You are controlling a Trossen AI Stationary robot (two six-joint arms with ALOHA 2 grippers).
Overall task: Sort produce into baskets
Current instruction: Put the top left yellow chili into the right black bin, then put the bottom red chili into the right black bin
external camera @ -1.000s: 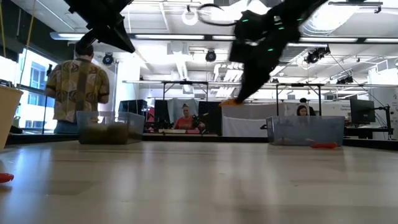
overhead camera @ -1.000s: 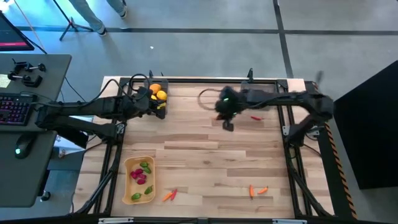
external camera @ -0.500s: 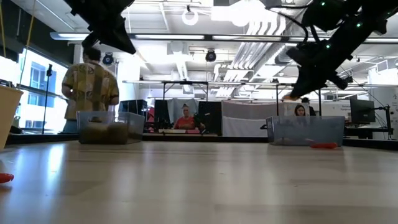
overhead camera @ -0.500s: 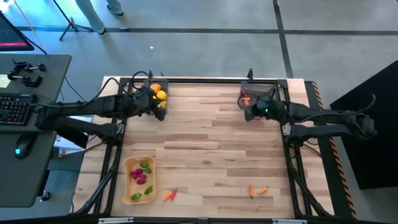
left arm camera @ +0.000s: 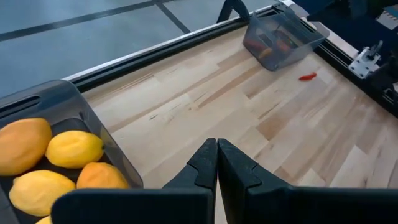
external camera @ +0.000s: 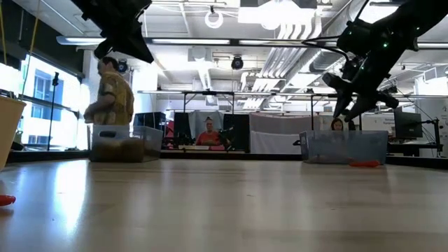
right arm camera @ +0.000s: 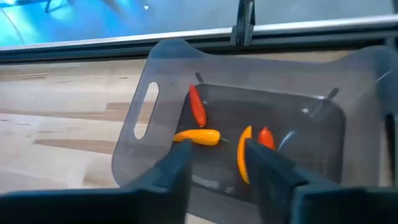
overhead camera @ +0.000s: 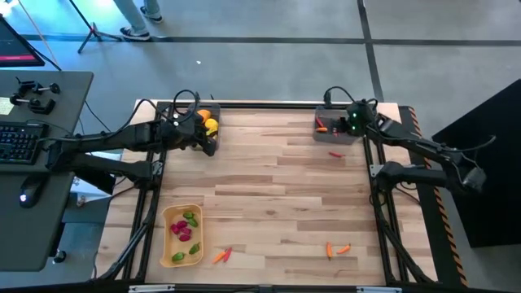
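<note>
Hovering beside the left bin (overhead camera: 205,124) of yellow fruits (left arm camera: 73,148), the left gripper (left arm camera: 217,163) is closed and empty. Greens and magentas fill the tray (overhead camera: 168,237). Spread apart (holding nothing), the right gripper (right arm camera: 214,163) hangs over the right bin (right arm camera: 149,106), which holds chillies (right arm camera: 197,105); one chilli (overhead camera: 334,154) lies beside it.

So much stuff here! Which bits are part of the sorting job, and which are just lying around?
Part of the job:
- grey bin of yellow fruit
- grey bin of chillies
- tan tray with green and pink pieces
- loose chillies on the table
- left claw, shut
- right claw, open over the chilli bin

Just lying about:
- keyboard
- mouse
</note>
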